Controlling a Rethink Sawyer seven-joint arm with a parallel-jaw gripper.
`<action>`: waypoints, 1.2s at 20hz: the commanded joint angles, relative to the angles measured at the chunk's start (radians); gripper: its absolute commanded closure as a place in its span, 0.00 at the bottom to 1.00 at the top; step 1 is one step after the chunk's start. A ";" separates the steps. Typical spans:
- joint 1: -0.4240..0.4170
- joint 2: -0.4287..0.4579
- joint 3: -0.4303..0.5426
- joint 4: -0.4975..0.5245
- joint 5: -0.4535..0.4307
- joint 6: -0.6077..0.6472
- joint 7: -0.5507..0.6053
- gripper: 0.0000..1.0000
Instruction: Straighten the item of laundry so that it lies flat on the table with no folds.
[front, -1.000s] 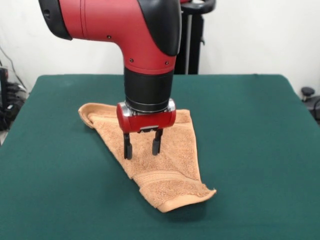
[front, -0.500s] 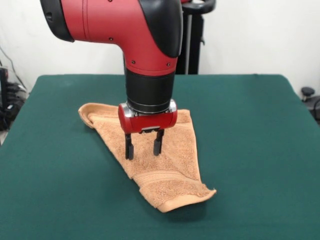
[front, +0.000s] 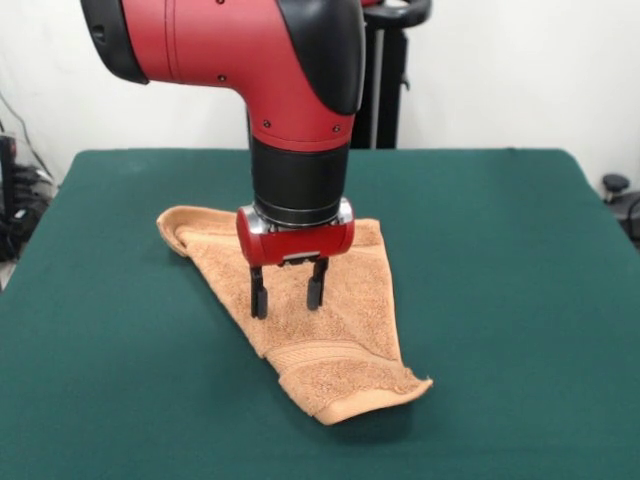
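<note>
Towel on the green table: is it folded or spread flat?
Folded. The hand towel forms a triangle, with a doubled edge curling at its far corner.

my arm (front: 250, 60) cut off by the top edge, towel's (front: 340, 340) middle hidden behind my gripper (front: 287, 300), table (front: 520, 300) cropped at bottom

arm (front: 250, 60): no legible text or logo on the red/black housing
gripper (front: 287, 300): no markings readable
towel (front: 330, 340): plain, woven band only, no label
table (front: 500, 300): bare green cloth, no signs
readable text overall: none
</note>
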 joint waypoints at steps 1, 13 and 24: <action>0.016 -0.021 0.060 0.089 -0.015 0.060 0.005 0.00; 0.080 -0.042 0.060 0.027 -0.001 0.109 0.029 0.00; 0.071 -0.068 0.057 0.104 -0.018 -0.015 0.053 0.00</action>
